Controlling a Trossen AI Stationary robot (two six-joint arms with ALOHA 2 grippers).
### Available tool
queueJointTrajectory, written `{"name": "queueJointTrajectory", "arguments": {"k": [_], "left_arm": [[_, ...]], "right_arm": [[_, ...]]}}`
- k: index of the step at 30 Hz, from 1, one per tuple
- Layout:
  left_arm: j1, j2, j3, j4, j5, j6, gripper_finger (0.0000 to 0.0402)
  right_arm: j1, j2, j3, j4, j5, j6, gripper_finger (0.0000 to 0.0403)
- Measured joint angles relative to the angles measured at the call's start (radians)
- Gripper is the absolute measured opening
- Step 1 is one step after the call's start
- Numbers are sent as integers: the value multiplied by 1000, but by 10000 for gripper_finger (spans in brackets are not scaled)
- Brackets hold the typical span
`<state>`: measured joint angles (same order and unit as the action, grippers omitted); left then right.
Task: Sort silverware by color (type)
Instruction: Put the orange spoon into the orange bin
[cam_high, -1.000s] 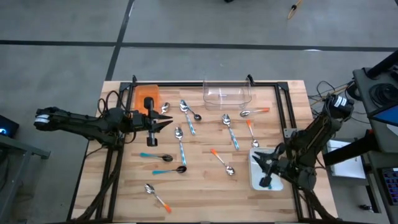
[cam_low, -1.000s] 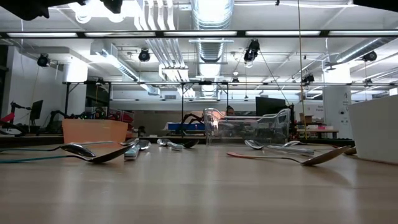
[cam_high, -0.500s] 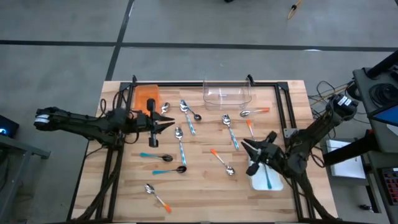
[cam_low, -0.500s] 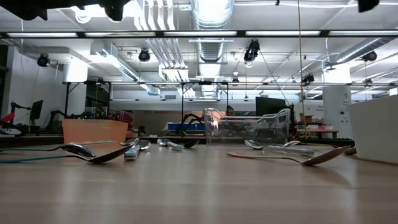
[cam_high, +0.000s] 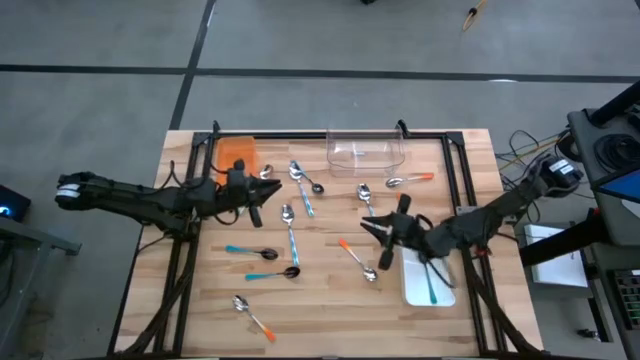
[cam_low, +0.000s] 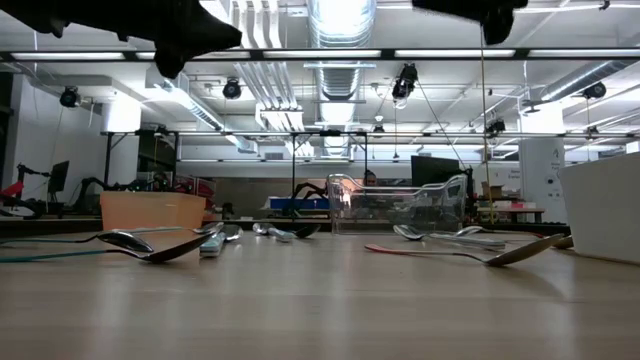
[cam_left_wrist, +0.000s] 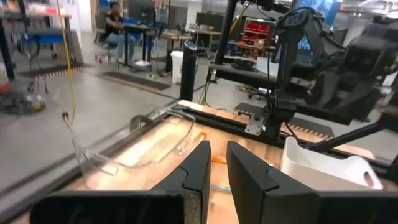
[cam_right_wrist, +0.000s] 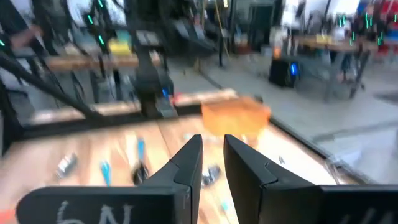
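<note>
Several spoons lie flat on the wooden table: teal-handled ones (cam_high: 291, 238), orange-handled ones (cam_high: 356, 259) and ones with blue-patterned handles. One teal spoon (cam_high: 432, 286) lies in the white tray (cam_high: 412, 290). My left gripper (cam_high: 268, 192) (cam_left_wrist: 218, 155) hangs above the table beside the orange tray (cam_high: 236, 152), fingers shut and holding nothing. My right gripper (cam_high: 368, 230) (cam_right_wrist: 212, 149) hovers over the table's middle, just left of the white tray and next to an orange-handled spoon. It is shut and holds nothing.
A clear tray (cam_high: 365, 151) stands at the far edge, between the orange tray and the black frame rail (cam_high: 460, 165). The rail runs along the table's far and side edges. Bare wood lies along the near edge (cam_high: 330, 325).
My right gripper has swung from above the white tray toward the table's left, out over the middle. A teal spoon now shows lying in that tray. My left gripper has crept a little toward the right and far edge.
</note>
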<state>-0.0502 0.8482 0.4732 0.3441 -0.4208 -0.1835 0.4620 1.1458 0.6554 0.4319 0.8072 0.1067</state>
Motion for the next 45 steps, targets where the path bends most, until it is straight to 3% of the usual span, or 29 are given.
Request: {"name": "queueJointTrajectory", "arguments": {"k": [8, 13, 21, 25, 28, 34, 39, 45], "left_arm": [[0, 2, 0, -83, -9, -183, 36], [0, 9, 16, -199, -18, -330, 36], [0, 134, 221, -502, -15, -450, 36], [0, 223, 349, -715, -9, -516, 36], [0, 298, 442, -877, 69, -576, 36], [-21, 458, 573, -1129, 254, -760, 36], [-100, 561, 631, -1310, 396, -711, 36], [-239, 641, 660, -1365, 426, -417, 36]], "right_arm": [[-97, 0, 120, -584, -110, 275, 52], [-106, 0, 157, -817, -135, 357, 52], [-106, 0, 157, -928, -135, 337, 52], [-106, 0, 157, -961, -132, 176, 52], [-105, 0, 156, -965, -127, 55, 52], [-105, 0, 156, -1035, -127, 80, 52], [-105, 0, 152, -1087, -126, 103, 52], [-105, 0, 147, -1135, -126, 102, 52]]}}
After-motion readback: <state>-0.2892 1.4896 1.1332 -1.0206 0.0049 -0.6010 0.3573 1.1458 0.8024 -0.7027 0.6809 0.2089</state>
